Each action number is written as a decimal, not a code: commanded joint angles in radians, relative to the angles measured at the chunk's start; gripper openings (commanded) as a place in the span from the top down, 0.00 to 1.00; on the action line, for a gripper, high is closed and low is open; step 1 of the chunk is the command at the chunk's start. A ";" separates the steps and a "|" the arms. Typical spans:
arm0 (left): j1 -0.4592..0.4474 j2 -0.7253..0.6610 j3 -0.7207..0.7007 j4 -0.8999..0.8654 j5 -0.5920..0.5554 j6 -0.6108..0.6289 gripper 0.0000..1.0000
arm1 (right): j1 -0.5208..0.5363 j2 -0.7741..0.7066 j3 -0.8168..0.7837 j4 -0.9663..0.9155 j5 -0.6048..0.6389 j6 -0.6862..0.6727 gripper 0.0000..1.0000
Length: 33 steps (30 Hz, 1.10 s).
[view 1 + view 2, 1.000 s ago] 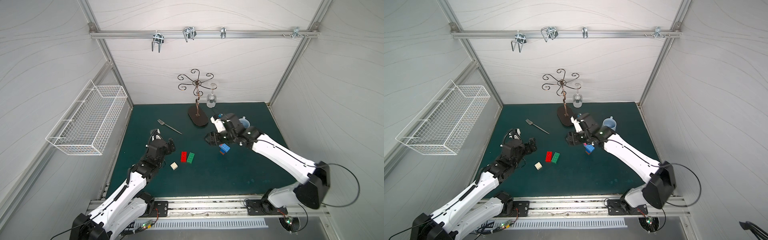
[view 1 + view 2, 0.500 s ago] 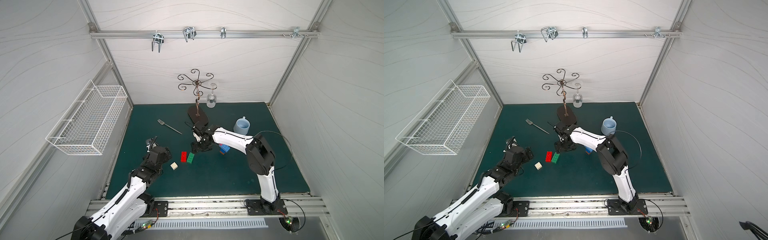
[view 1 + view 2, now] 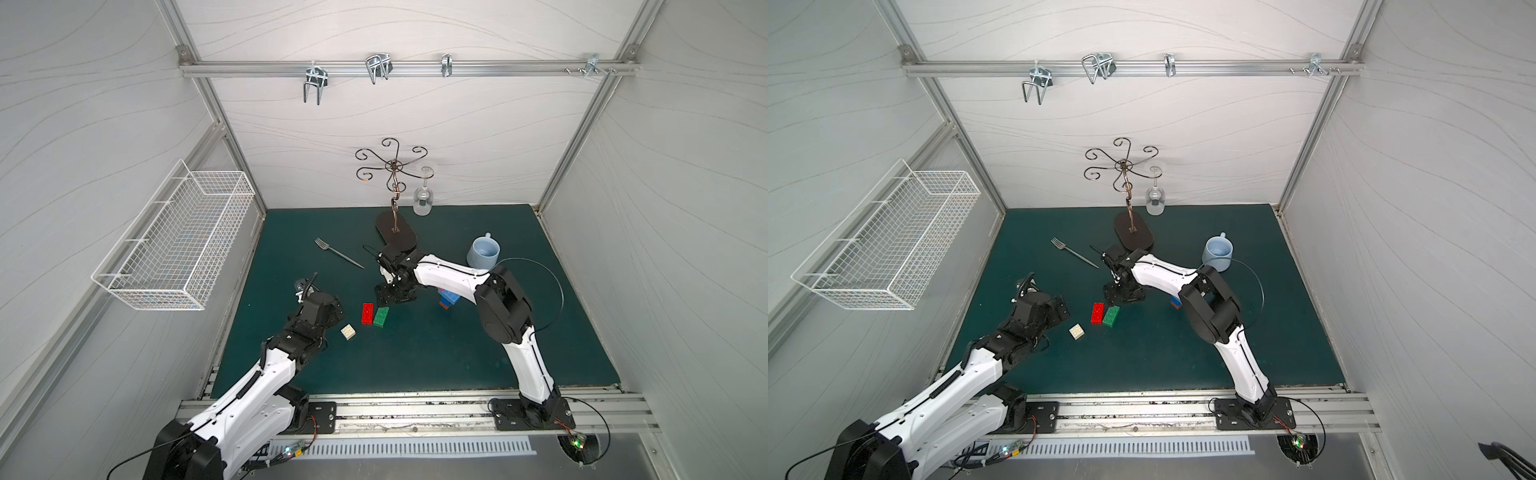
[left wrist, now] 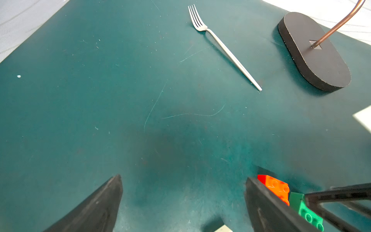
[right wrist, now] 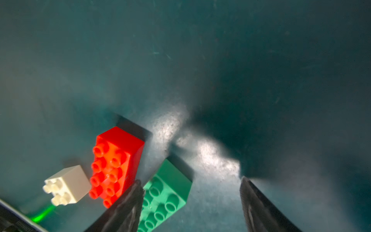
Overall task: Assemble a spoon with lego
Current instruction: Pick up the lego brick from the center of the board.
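Your right pincer (image 5: 190,180) hangs open and empty low over the table (image 5: 180,60), one finger beside the green brick (image 5: 166,192). That brick lies next to the red brick (image 5: 116,160), with the white brick (image 5: 66,184) near. Your left pincer (image 4: 183,178) gapes wide, empty, and the blue stack (image 3: 449,297) stands partly hidden behind the right arm.
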 commanded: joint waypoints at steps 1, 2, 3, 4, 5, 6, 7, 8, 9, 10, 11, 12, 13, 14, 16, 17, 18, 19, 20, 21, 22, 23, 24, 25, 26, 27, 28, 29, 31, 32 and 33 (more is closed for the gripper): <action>0.007 0.002 0.018 0.054 -0.008 -0.019 0.00 | 0.015 0.026 0.031 -0.048 -0.019 -0.007 0.22; 0.007 0.002 0.019 0.053 -0.008 -0.017 0.00 | 0.018 0.032 0.035 -0.054 -0.021 -0.012 0.22; 0.007 0.003 0.019 0.053 -0.008 -0.018 0.00 | 0.021 0.037 0.037 -0.056 -0.027 -0.015 0.22; 0.007 0.003 0.019 0.053 -0.006 -0.017 0.00 | 0.024 0.041 0.040 -0.061 -0.026 -0.017 0.22; 0.007 0.002 0.021 0.052 -0.006 -0.017 0.00 | 0.028 0.043 0.043 -0.068 -0.022 -0.023 0.23; 0.007 0.003 0.022 0.051 -0.005 -0.015 0.00 | 0.033 0.046 0.047 -0.080 -0.012 -0.031 0.23; 0.007 0.002 0.022 0.052 -0.005 -0.014 0.00 | 0.037 0.049 0.052 -0.091 -0.008 -0.038 0.23; 0.007 0.003 0.022 0.051 -0.005 -0.014 0.00 | 0.042 0.053 0.058 -0.107 -0.002 -0.046 0.23; 0.008 0.004 0.021 0.052 -0.005 -0.015 0.00 | 0.047 0.059 0.066 -0.122 0.003 -0.057 0.23; 0.007 0.006 0.021 0.052 -0.003 -0.015 0.00 | 0.051 0.067 0.074 -0.141 0.015 -0.065 0.23; 0.007 0.009 0.023 0.051 -0.003 -0.015 0.00 | 0.056 0.077 0.086 -0.169 0.035 -0.077 0.23; 0.008 0.010 0.026 0.047 -0.002 -0.015 0.00 | 0.062 0.084 0.096 -0.194 0.056 -0.091 0.23; 0.008 0.011 0.028 0.041 -0.001 -0.015 0.00 | 0.065 0.087 0.099 -0.216 0.070 -0.100 0.23; 0.007 0.011 0.030 0.039 0.002 -0.016 0.00 | 0.069 0.086 0.099 -0.232 0.087 -0.109 0.24; 0.008 0.009 0.027 0.039 0.003 -0.018 0.00 | 0.075 0.075 0.090 -0.250 0.111 -0.120 0.25; 0.007 0.008 0.025 0.039 0.004 -0.021 0.00 | 0.077 0.064 0.082 -0.253 0.120 -0.125 0.25; 0.007 0.008 0.024 0.041 0.004 -0.022 0.00 | 0.077 0.055 0.075 -0.254 0.125 -0.126 0.26; 0.007 0.009 0.024 0.041 0.005 -0.021 0.00 | 0.077 0.049 0.066 -0.247 0.124 -0.132 0.28; 0.007 0.010 0.025 0.040 0.006 -0.021 0.00 | 0.078 0.039 0.055 -0.229 0.116 -0.151 0.31; 0.007 0.012 0.026 0.040 0.008 -0.022 0.00 | 0.083 0.034 0.049 -0.218 0.124 -0.162 0.36; 0.007 0.015 0.028 0.039 0.010 -0.022 0.00 | 0.087 0.033 0.051 -0.221 0.137 -0.162 0.40; 0.007 0.017 0.030 0.037 0.011 -0.021 0.00 | 0.090 0.036 0.059 -0.227 0.143 -0.159 0.42; 0.008 0.018 0.031 0.036 0.011 -0.023 0.00 | 0.090 0.041 0.070 -0.236 0.123 -0.159 0.42; 0.007 0.020 0.033 0.037 0.012 -0.023 0.00 | 0.092 0.045 0.078 -0.241 0.105 -0.159 0.43; 0.008 0.023 0.032 0.037 0.014 -0.024 0.00 | 0.095 0.048 0.083 -0.245 0.095 -0.161 0.42; 0.007 0.024 0.032 0.038 0.016 -0.026 0.00 | 0.098 0.049 0.086 -0.248 0.089 -0.165 0.41; 0.007 0.026 0.034 0.037 0.018 -0.026 0.00 | 0.102 0.053 0.089 -0.256 0.093 -0.168 0.40; 0.007 0.028 0.036 0.039 0.020 -0.026 0.00 | 0.106 0.055 0.094 -0.268 0.104 -0.168 0.39; 0.007 0.032 0.036 0.036 0.023 -0.027 0.00 | 0.109 0.058 0.100 -0.293 0.123 -0.169 0.38; 0.007 0.034 0.034 0.037 0.023 -0.027 0.00 | 0.109 0.055 0.096 -0.296 0.129 -0.169 0.38; 0.009 0.035 0.037 0.035 0.024 -0.024 0.00 | 0.110 0.049 0.089 -0.297 0.132 -0.172 0.38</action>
